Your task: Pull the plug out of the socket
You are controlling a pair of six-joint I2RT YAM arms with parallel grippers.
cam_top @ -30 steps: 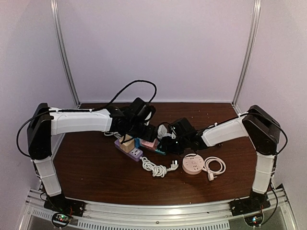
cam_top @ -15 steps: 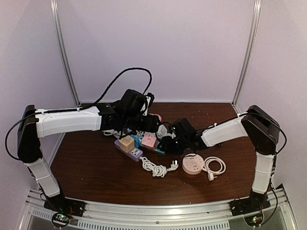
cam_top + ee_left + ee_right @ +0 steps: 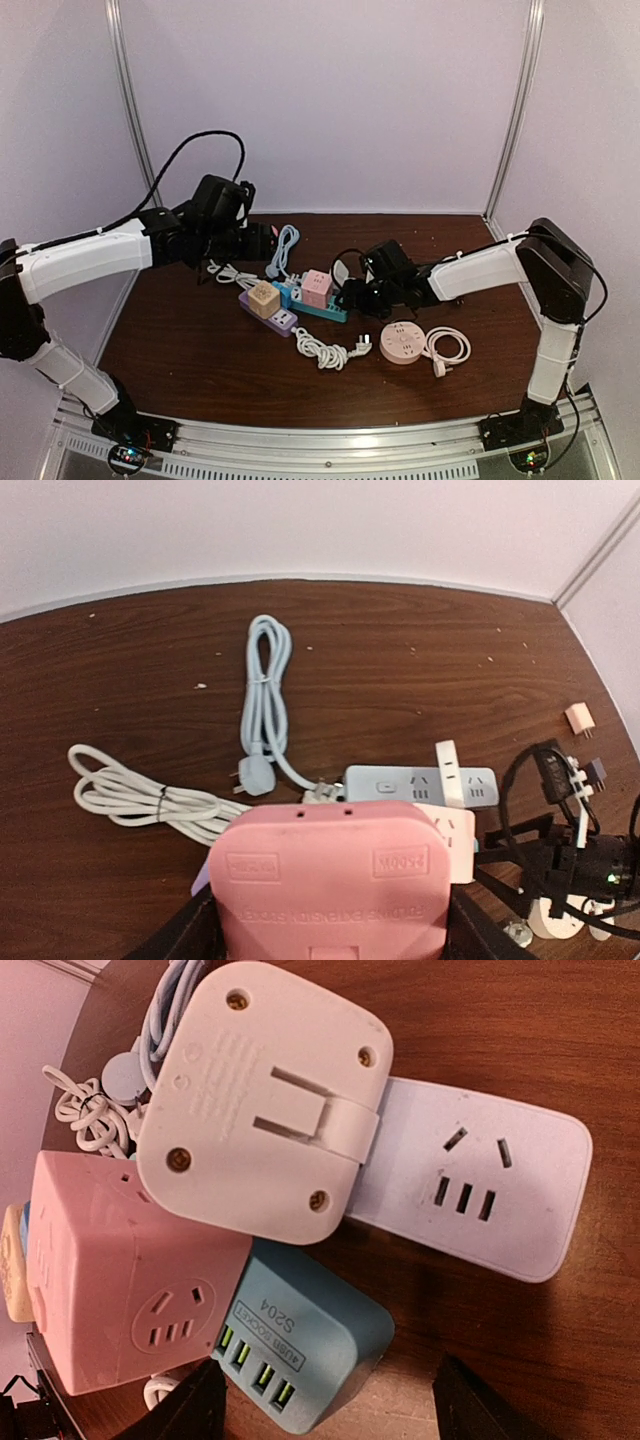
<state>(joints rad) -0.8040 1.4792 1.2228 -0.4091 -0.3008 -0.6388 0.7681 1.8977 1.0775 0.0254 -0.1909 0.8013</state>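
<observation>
I am looking over the counter (image 3: 200, 340): the left arm (image 3: 90, 262) is lying across its far left corner, and the right arm (image 3: 470, 275) is stretching in to the middle. There the strips (image 3: 268, 316) are lying in a bunch, a blue strip (image 3: 325, 310) carrying a pink cube (image 3: 317, 287). The right gripper (image 3: 330, 1405) is hovering with jaws wide and nothing between them, just over the blue strip's end, beside a white adapter (image 3: 265, 1110) plugged into a white strip. The left gripper (image 3: 330, 935) is clamping the plug (image 3: 330, 870) by its side faces, in the air near the far edge, well apart from the strips, so I am judging it pulled free. It is looking like hard, smooth plastic: light, stiff, somewhat slippery. I am reckoning the flat sides the right place to grip, squarely, away from the prongs.
</observation>
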